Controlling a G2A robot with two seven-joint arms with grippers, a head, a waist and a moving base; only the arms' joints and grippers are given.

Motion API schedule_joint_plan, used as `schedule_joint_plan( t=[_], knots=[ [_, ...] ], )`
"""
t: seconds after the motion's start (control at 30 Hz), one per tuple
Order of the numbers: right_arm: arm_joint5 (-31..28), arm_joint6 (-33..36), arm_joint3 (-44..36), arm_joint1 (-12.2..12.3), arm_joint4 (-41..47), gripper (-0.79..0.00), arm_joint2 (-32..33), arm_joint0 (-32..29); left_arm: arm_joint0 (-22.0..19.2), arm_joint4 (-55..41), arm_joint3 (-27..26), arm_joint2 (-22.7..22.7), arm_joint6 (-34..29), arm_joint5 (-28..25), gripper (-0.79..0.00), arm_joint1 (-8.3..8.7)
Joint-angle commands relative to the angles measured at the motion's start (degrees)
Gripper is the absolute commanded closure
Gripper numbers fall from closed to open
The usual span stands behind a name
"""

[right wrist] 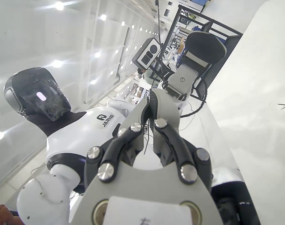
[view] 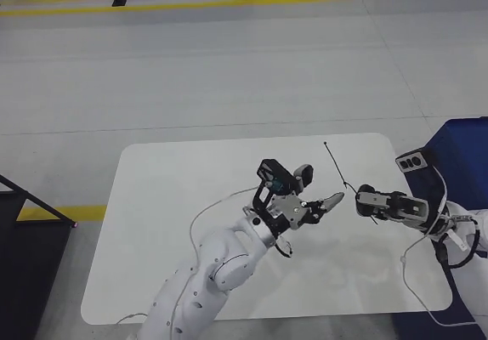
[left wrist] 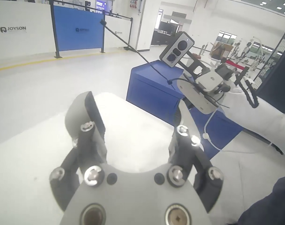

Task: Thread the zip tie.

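Grips the zip tie (view: 335,163) in the clenched right claw (view: 360,201), above the white table (view: 184,221). Pinches it near 1 end, with the long strap out straight beyond the pinch and a short tail behind. Faces it with the left claw (view: 322,185) released wide, near but apart.

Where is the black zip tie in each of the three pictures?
Top view: the zip tie is a thin black line over the table, near its far edge, sticking out of the right gripper.
Left wrist view: the zip tie slants out of the right gripper, far off.
Right wrist view: the zip tie pokes out beyond the fingertips of the right gripper.
Shared landmark: the right gripper, shut on the zip tie.
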Motion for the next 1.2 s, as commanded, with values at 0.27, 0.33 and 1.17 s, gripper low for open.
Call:
schedule_joint_plan(
  t=[0.27, 0.33, 1.17],
  knots=[
    [0.00, 0.00, 0.00, 0.00, 0.00, 0.000, 0.00, 0.00, -0.70, -2.73, -0.04, 0.74, -1.80, -0.12, -0.342, -0.44],
    [0.00, 0.00, 0.00, 0.00, 0.00, 0.000, 0.00, 0.00, -0.59, -3.04, -0.17, 0.80, -2.28, -0.47, -0.326, -0.44],
    [-6.37, -3.09, -1.73, -0.30, -7.03, 0.000, -0.25, -1.09, 1.44, -4.67, -1.82, 0.04, -2.44, -0.46, -0.323, -0.36]
  ],
)
